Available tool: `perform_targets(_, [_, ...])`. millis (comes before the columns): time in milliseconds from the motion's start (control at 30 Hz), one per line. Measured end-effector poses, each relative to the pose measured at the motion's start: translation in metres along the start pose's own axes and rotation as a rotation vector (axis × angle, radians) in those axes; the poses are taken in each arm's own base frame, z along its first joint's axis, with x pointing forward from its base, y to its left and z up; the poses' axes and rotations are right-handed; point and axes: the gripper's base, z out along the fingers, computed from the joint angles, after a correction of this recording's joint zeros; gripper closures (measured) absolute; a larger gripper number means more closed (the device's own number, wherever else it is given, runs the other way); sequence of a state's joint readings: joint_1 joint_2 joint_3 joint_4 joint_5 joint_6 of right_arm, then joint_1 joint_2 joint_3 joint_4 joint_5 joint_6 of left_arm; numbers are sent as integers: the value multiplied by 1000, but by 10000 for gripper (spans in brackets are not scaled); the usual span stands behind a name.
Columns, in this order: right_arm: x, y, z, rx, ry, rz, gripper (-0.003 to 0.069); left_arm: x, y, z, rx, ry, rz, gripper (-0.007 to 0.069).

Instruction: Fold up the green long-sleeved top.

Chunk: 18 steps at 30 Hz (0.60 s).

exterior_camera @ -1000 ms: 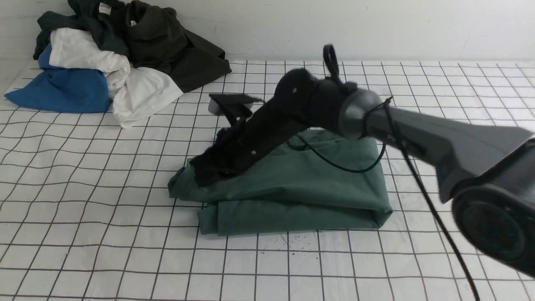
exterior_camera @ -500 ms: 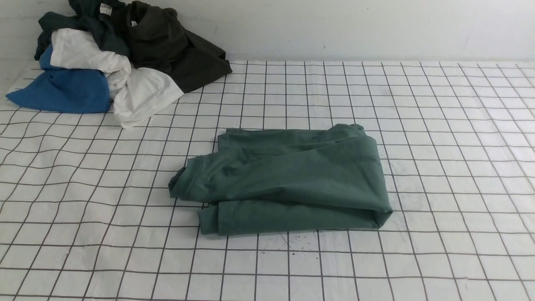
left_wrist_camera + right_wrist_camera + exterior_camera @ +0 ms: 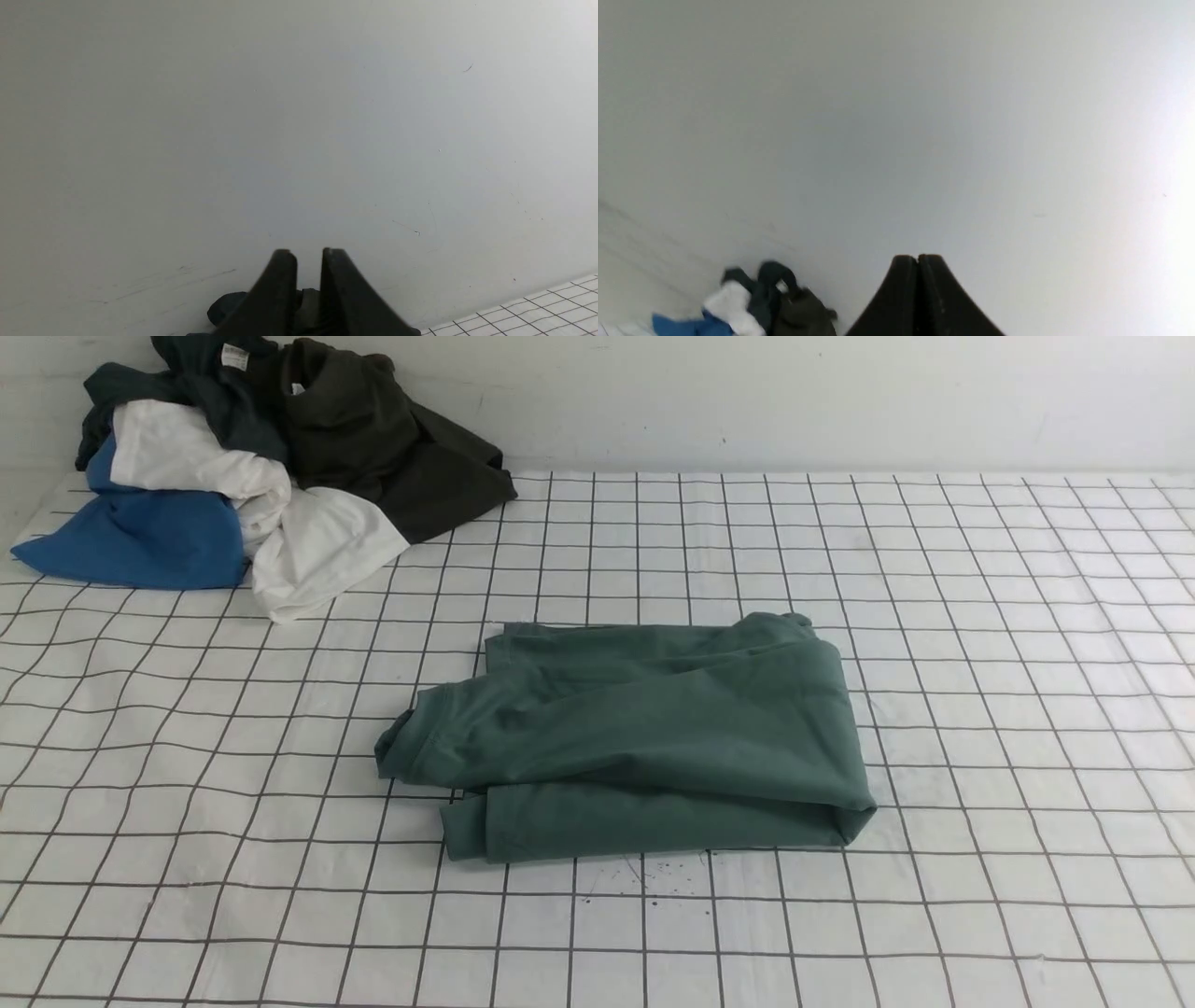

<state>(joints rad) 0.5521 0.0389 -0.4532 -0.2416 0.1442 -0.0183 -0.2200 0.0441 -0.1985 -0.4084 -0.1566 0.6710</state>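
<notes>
Green long-sleeved top (image 3: 653, 737), lying in a folded bundle near the middle of the bench (image 3: 233, 896), well apart from the garments heaped at the far left. We read the left-to-right order as follows. At the far left, a blue garment (image 3: 149, 537), a white garment (image 3: 322, 546) and a dark olive garment (image 3: 401, 448) lie heaped with a dark green garment (image 3: 224, 406), probably set aside so that the work area stays free for folding. To the right of this heap and nearer to us lies the top; its left end is uneven, one flap reaching out past the layers under it, whereas its right end is a smoother turned edge. We judge that the loose left end marks where the layers were not squared, and that a tidier result would call for tucking that flap in. Nothing visible stands between the heap and the bundle. The left end effector (image 3: 309, 254) is parted by a narrow gap and grips nothing; the right end effector (image 3: 918, 259) is clenched with nothing between its tips. Both are aimed toward the wall (image 3: 794, 401), clear of the cloth, which suggests to us that the folding is finished or paused.
</notes>
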Motion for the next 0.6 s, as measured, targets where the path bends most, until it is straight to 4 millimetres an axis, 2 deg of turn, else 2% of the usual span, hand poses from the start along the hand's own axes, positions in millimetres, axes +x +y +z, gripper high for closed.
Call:
perform_targets(100, [35,10,-7,-6,79,192,670,1,0,0,3,4,0,560])
perform_targets(200, [55,14,-7,3,186,334,670,1,-1,0,7,10,-1,560])
perform_targets(500, [61,15,-8,12,241,399,670,2,-1,0,12,16,-2,560])
perform_targets(600, [64,17,-10,15,286,467,670,2,-1,0,12,16,-3,560])
